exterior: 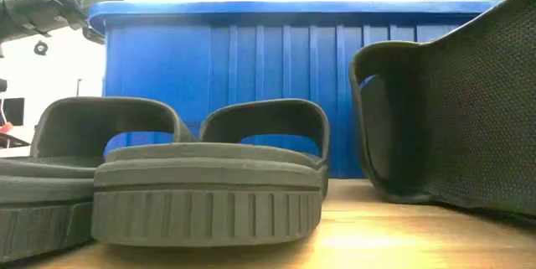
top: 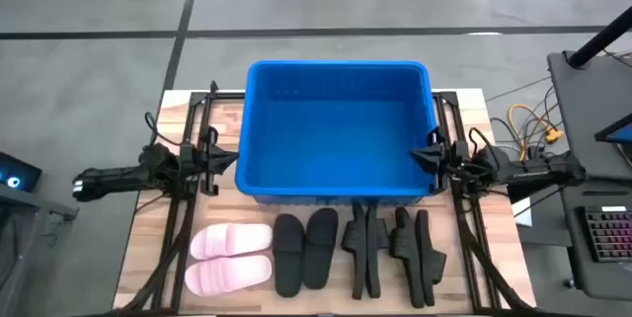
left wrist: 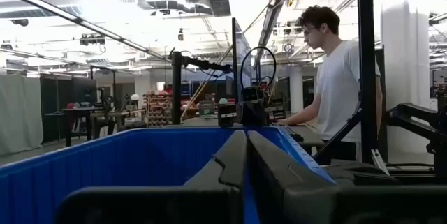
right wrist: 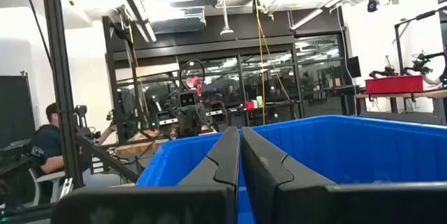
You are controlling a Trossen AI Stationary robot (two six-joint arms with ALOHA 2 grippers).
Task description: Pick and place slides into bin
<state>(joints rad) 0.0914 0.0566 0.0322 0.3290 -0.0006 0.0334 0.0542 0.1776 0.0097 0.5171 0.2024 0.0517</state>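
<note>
Foam slides [top: 316,248] are lying untouched before the bin [top: 336,134], both grippers clenched empty, so jaws should be opened first.

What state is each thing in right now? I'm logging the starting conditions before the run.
bin: upright on the table, no slides inside.
pink slides: pair lying flat, side by side, in front of the bin.
black slides: one pair flat; the others to its right stand on edge.
left gripper: shut, holding nothing, at the bin's left rim.
right gripper: shut, holding nothing, at the bin's right rim.
</note>
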